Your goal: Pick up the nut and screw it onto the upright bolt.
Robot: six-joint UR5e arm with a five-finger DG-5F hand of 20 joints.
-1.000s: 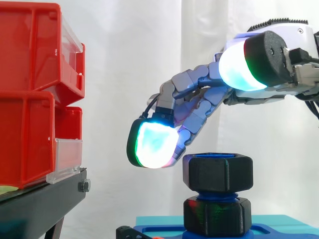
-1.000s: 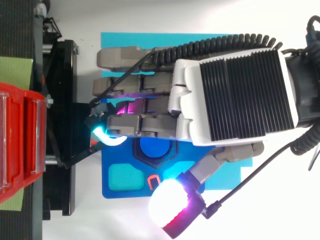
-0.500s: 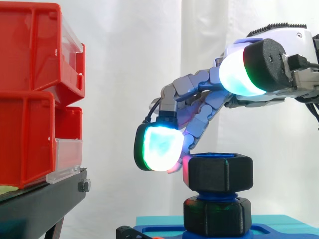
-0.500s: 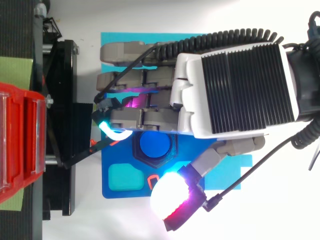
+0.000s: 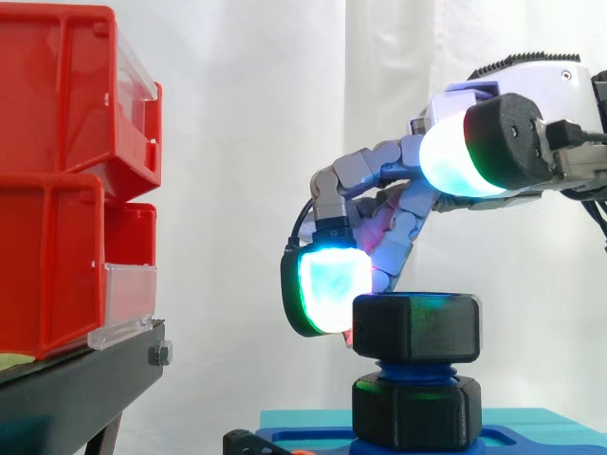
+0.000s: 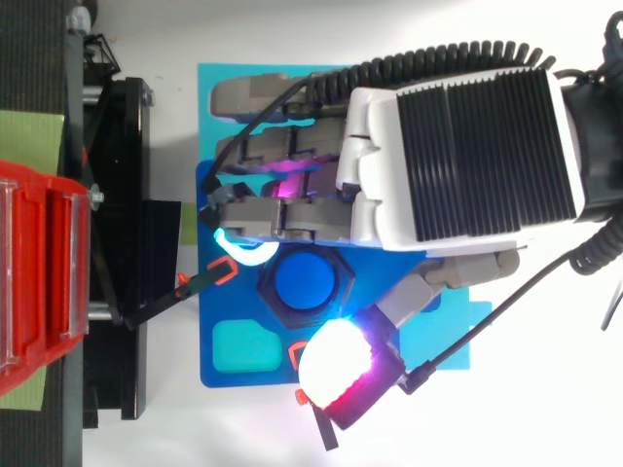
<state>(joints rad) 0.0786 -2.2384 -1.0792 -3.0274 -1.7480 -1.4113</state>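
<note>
A: On the upright bolt (image 6: 304, 283), above the blue base plate (image 6: 226, 375), the black nut (image 5: 415, 327) is already sitting. Are you seeing it too?

B: Yes. It is resting over a second black hexagon (image 5: 415, 412) (maybe the bolt's own collar, I am not able to tell), and a little blue thread is showing between them.

A: And the robot hand (image 6: 458, 156)?

B: It is hanging over the nut with its fingers curled, half open, holding nothing. One glowing fingertip (image 5: 327, 289) is touching, or almost touching, the nut's left flank in the side view. The thumb pad (image 5: 460, 156) is sitting high, well apart from the nut.

A: So which relation is deciding the coming move?

B: The bolt's long axis is standing vertical. The nut is lying just to the right of that fingertip and below the palm. I am judging that the pad is needing to push sideways along the flank, around this axis, to turn the nut down.

A: What is differing from one second ago?

B: Then the fingertip was farther left and clearly apart from the nut; now it is coming against it. The nut's faces are also showing at another angle, so it is probably turning a little. From above, the fingers are covering the bolt's top less than before.
</note>
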